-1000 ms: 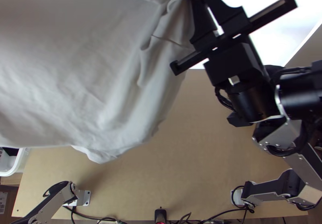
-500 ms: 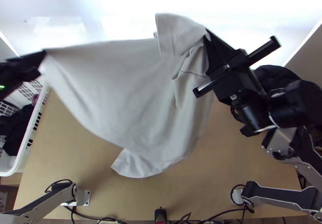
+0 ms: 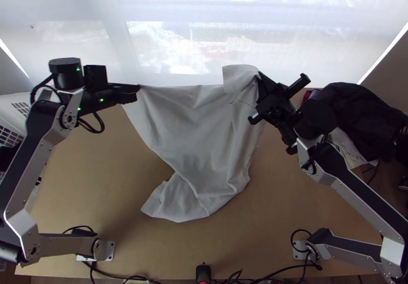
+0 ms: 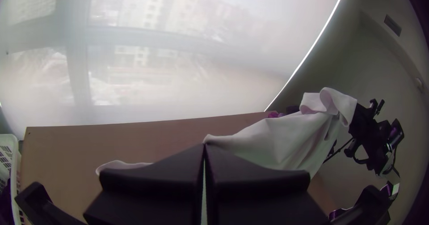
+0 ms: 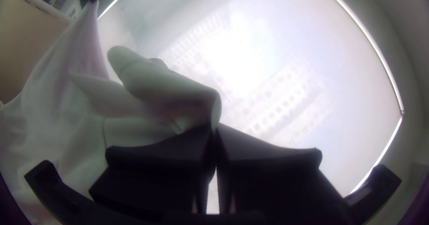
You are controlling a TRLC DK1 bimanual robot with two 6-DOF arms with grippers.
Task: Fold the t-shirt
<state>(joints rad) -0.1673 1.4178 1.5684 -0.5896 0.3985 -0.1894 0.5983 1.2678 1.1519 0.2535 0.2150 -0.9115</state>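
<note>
In the top view my left gripper (image 3: 136, 89) and my right gripper (image 3: 260, 76) hold the white t-shirt (image 3: 191, 126) up between them by its upper edge. Its lower part lies bunched on the table. A flap is turned over beside the right gripper. In the left wrist view my left gripper (image 4: 204, 147) is shut on a corner of the t-shirt (image 4: 281, 140), which stretches across to the other arm. In the right wrist view my right gripper (image 5: 215, 129) is shut on a folded-over part of the t-shirt (image 5: 165, 86).
Dark and light clothes (image 3: 357, 115) are heaped at the right edge of the wooden table (image 3: 285, 212). A white basket (image 3: 15, 110) stands at the left. Behind the table is a bright, screened window. Cables run along the near edge.
Both grippers have come lower and farther from the camera, with the t-shirt between them. The left arm has entered view from the left, and the shirt's lower part has settled on the table.
</note>
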